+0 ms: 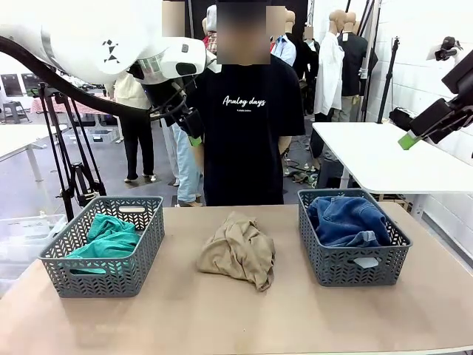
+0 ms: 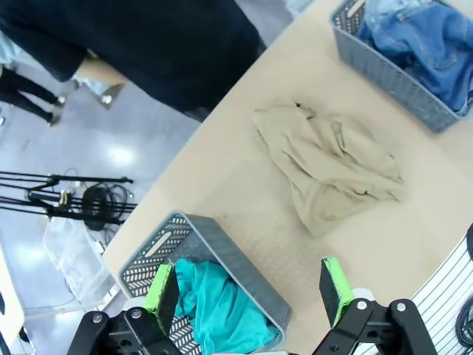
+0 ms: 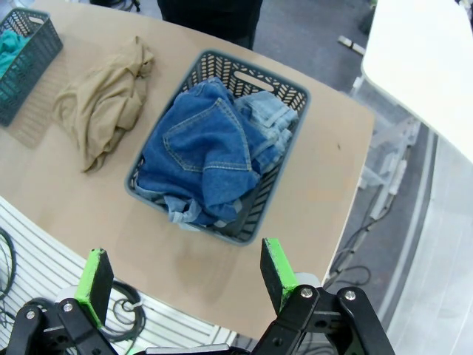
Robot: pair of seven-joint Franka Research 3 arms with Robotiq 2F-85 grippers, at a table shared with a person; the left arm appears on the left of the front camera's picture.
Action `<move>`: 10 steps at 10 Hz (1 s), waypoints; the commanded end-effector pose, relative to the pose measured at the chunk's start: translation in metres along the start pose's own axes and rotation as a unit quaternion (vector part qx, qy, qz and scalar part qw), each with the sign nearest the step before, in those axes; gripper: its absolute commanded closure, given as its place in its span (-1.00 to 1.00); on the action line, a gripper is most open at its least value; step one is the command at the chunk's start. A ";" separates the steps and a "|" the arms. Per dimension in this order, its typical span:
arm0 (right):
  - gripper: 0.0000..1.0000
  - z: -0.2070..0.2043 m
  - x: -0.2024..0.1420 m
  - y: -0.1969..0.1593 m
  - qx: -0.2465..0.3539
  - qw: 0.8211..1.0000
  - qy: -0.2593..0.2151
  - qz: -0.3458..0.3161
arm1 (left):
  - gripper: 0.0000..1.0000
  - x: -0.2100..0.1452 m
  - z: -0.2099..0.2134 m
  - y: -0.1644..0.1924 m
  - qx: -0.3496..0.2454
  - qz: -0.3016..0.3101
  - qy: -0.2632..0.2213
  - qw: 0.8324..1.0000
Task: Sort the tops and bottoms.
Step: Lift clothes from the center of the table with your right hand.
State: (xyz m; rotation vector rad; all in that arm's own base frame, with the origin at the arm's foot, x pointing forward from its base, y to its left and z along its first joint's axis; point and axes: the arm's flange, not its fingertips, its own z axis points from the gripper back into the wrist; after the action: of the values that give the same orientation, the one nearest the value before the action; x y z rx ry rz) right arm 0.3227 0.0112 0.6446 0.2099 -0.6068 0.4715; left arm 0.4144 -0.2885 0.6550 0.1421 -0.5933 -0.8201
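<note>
Altogether two baskets point(image 1: 103, 255), one tan top point(image 1: 238, 251) between, two shorts point(image 3: 214, 159).

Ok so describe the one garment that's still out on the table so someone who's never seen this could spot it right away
Look at the tan tabletop between the two grey plastic baskets: the left basket holds a teal-green shirt, the right basket holds denim shorts. In the gap lies the tan-khaki top, crumpled in a loose heap. It is the sole garment outside a basket, nearly matching the table's colour.
</note>
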 end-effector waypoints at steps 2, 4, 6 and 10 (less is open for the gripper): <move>-1.00 0.000 0.000 0.000 0.000 1.000 0.000 0.000 | -0.98 0.000 0.002 0.005 0.002 0.004 -0.005 1.000; -1.00 -0.018 0.027 0.010 0.056 0.996 -0.029 0.066 | -0.98 0.000 0.002 0.005 0.002 0.004 -0.005 1.000; -1.00 -0.064 0.062 0.008 0.126 0.986 -0.004 0.105 | -0.98 0.000 0.002 0.005 0.002 0.004 -0.005 1.000; -1.00 -0.183 0.112 0.013 0.163 0.976 0.039 0.137 | -0.98 0.000 0.002 0.005 0.002 0.004 -0.005 1.000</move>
State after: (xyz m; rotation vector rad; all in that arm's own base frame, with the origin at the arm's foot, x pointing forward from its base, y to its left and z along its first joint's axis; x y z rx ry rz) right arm 0.4691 0.1193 0.5603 0.4365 -0.4714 0.8307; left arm 0.4157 -0.2870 0.6562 0.1413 -0.5953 -0.8160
